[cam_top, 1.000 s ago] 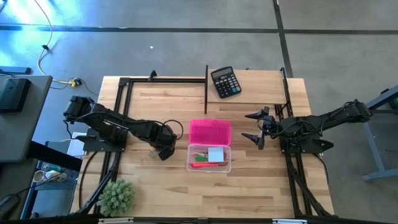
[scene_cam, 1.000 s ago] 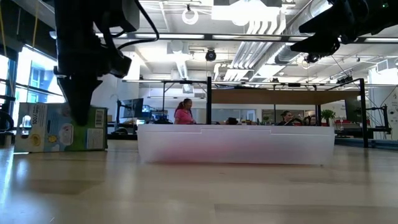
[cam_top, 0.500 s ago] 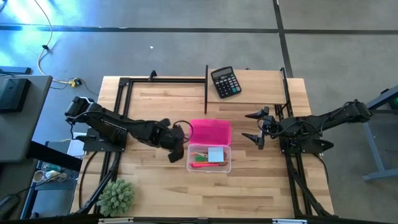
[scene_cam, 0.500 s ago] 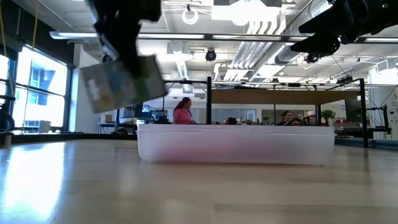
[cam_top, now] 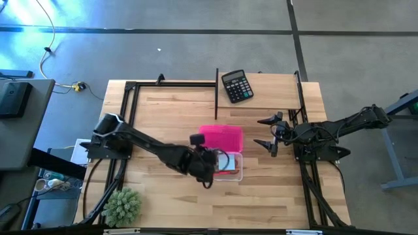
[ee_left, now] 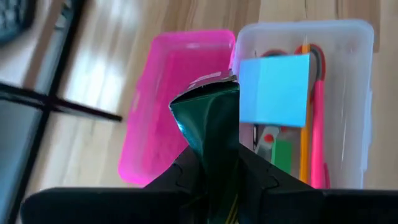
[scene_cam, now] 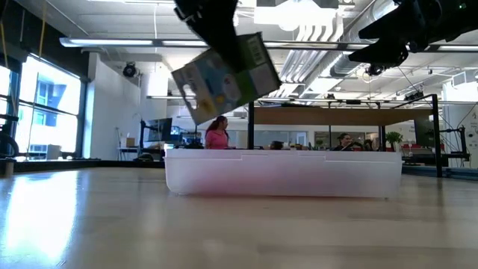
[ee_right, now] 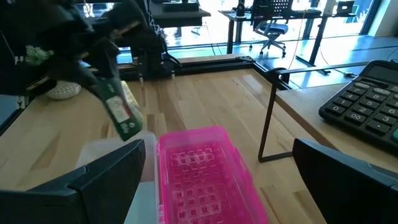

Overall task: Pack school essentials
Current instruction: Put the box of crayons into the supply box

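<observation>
A black calculator (cam_top: 236,86) sits far from a spiky green plant ball (cam_top: 122,205).

The crayon box (ee_left: 211,134) was held clamped between the left gripper's (ee_left: 221,180) dark fingers (ee_left: 186,177), above a clear case (ee_left: 354,106) containing a light-blue notepad (ee_left: 273,90), an orange pencil (ee_left: 305,146) and a pink marker (ee_left: 319,124), with the pink lid (ee_left: 168,99) lying open beside it.

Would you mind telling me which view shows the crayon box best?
The low view: the crayon box hangs tilted above the clear case, its printed face in full sight. The left wrist view shows only its dark edge between the left gripper fingers. The right wrist view shows it edge-on; in the high view the arm hides it.
</observation>
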Robot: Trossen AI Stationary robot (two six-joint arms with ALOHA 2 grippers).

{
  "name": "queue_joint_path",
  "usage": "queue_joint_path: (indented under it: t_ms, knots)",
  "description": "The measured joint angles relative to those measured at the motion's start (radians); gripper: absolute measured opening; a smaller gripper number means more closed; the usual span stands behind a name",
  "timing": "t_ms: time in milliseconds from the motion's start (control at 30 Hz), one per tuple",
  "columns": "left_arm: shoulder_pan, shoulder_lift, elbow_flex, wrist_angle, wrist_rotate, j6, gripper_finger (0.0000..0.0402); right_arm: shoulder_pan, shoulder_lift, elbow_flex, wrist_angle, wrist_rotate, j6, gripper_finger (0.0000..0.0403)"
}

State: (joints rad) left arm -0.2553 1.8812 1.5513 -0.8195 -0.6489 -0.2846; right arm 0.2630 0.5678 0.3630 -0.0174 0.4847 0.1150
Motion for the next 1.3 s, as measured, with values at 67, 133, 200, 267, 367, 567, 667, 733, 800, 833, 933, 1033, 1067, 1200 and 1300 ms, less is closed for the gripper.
queue_joint_path:
  t_ms: [67, 133, 200, 267, 367, 567, 667, 733, 800, 833, 933, 1033, 1067, 1200, 1300]
  knots:
    - [-0.013, 0.034, 0.045, 0.001, -0.032, 0.009, 0.0049, 0.0, 0.0, 0.0, -0.001, 0.0, -0.001, 0.0399]
    - [-0.022, 0.064, 0.083, -0.009, -0.052, 0.009, 0.0049, 0.0, 0.0, 0.0, -0.001, 0.0, -0.002, 0.0399]
    - [-0.03, 0.093, 0.116, -0.011, -0.06, 0.009, 0.0049, 0.0, 0.0, 0.0, -0.001, 0.0, -0.002, 0.0399]
    - [-0.036, 0.121, 0.139, -0.02, -0.076, 0.009, 0.0049, 0.0, 0.0, 0.0, -0.001, 0.0, -0.002, 0.0399]
    - [-0.036, 0.158, 0.148, -0.03, -0.076, 0.006, 0.0049, 0.0, 0.0, 0.0, -0.001, -0.001, 0.0, 0.0399]
    - [-0.036, 0.203, 0.148, -0.051, -0.071, -0.026, 0.0048, 0.0, 0.0, 0.0, -0.001, -0.005, 0.0, 0.0399]
    - [-0.035, 0.207, 0.148, -0.064, -0.07, -0.027, 0.0048, 0.0, 0.0, 0.0, -0.002, -0.005, 0.0, 0.0399]
    - [-0.032, 0.206, 0.148, -0.059, -0.07, -0.027, 0.0048, 0.0, 0.0, 0.0, -0.002, -0.004, 0.0, 0.0399]
    - [-0.027, 0.206, 0.148, -0.06, -0.068, -0.026, 0.0048, 0.0, 0.0, 0.0, -0.001, -0.004, 0.0, 0.0399]
    - [-0.024, 0.206, 0.148, -0.06, -0.062, -0.026, 0.0048, 0.0, 0.0, 0.0, -0.002, -0.004, 0.0, 0.0399]
    - [-0.006, 0.206, 0.148, -0.066, 0.0, -0.018, 0.0049, 0.0, 0.0, 0.0, -0.002, -0.004, 0.006, 0.0399]
    - [0.014, 0.206, 0.148, -0.067, 0.05, -0.032, 0.0054, 0.0, 0.0, 0.0, -0.002, -0.009, 0.016, 0.0399]
    - [0.022, 0.206, 0.148, -0.067, 0.057, -0.04, 0.0056, 0.0, 0.0, 0.0, -0.002, -0.017, 0.016, 0.0399]
    - [0.045, 0.206, 0.148, -0.067, 0.061, -0.061, 0.0061, 0.0, 0.0, 0.0, -0.002, -0.026, 0.015, 0.0399]
    - [0.057, 0.206, 0.148, -0.067, 0.062, -0.051, 0.006, 0.0, 0.0, 0.0, -0.002, -0.026, 0.008, 0.0399]
